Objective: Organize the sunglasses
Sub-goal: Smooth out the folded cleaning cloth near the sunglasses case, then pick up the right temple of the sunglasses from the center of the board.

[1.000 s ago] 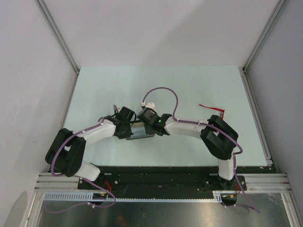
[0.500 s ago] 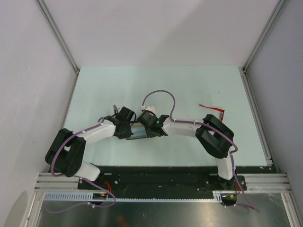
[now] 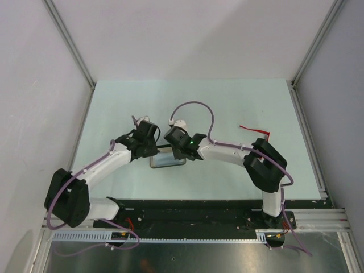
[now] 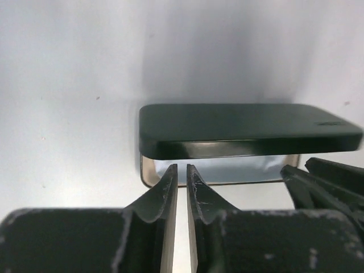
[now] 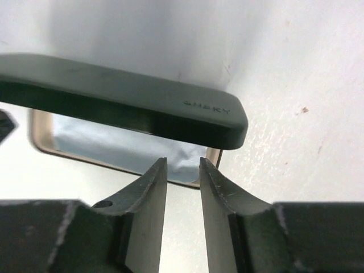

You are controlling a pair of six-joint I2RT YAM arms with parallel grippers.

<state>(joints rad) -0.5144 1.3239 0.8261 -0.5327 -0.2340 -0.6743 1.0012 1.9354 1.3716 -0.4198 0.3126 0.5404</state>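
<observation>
The red sunglasses [image 3: 255, 130] lie at the right of the table, partly hidden behind the right arm's elbow. A black oblong case [image 3: 168, 160] lies at the table's middle with its black lid [image 4: 250, 128] raised over the gold-rimmed base [image 4: 149, 173]. A grey-blue cloth [image 5: 108, 142] lies inside the base. My left gripper [image 3: 151, 149] is at the case's left end, its jaws almost together and empty [image 4: 181, 170]. My right gripper [image 3: 175, 149] is at the right end, its jaws a little apart and empty [image 5: 183, 165].
The pale green table [image 3: 227, 102] sits between white side walls with metal rails. The arms' bases stand at the near edge, and a purple cable loops over the right wrist [image 3: 196, 108].
The left gripper has drawn back toward the far side of the case, and the left arm has stretched out. The case base, partly covered before, now shows more fully in the top view.
</observation>
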